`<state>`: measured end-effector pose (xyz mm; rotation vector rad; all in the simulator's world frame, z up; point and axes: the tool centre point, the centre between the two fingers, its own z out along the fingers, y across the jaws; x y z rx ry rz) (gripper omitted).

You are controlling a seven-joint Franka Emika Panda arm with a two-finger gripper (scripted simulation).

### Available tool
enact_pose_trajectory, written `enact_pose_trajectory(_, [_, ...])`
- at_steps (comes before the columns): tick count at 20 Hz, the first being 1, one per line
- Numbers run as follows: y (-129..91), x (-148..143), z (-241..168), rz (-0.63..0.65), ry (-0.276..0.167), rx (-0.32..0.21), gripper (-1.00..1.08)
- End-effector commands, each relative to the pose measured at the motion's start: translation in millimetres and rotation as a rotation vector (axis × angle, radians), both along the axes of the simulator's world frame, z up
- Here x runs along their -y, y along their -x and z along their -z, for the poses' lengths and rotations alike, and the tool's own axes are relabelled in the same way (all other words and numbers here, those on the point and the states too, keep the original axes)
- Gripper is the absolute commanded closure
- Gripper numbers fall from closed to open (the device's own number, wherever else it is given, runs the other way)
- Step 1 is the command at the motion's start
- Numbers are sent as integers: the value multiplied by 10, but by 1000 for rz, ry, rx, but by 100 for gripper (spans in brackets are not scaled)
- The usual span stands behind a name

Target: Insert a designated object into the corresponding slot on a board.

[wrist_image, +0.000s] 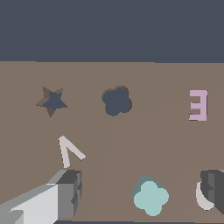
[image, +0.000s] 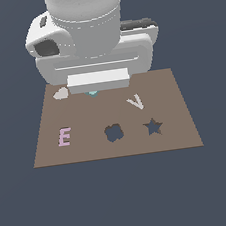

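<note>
The teal lobed piece [wrist_image: 150,197] lies flat on the brown board [wrist_image: 157,144], near its far edge in the exterior view, where only a sliver of it [image: 92,93] shows under the hand. My gripper [wrist_image: 141,186] is open and hangs low over the piece, with one finger [wrist_image: 70,192] on each side and not touching it. In the exterior view the gripper [image: 95,90] is mostly hidden by the white hand. The flower-shaped slot [image: 114,132] is empty, toward the board's near edge; it also shows in the wrist view [wrist_image: 117,101].
On the board [image: 175,107] are a pink E [image: 63,136], a white V [image: 135,102], a white heart [image: 60,94] and a dark star cut-out [image: 153,127]. The heart sits close beside one finger [wrist_image: 213,192]. The arm's bulk covers the board's far edge.
</note>
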<state>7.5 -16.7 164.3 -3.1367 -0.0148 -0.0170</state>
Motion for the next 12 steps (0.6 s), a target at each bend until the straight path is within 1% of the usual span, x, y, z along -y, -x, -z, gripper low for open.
enact_pose_trajectory(1, [0, 0, 0, 0, 0, 0, -92])
enact_pose_trajectory(6, [34, 32, 47, 24, 0, 0, -92])
enact_pose_trajectory(12, [173, 146, 226, 116, 1, -2, -92])
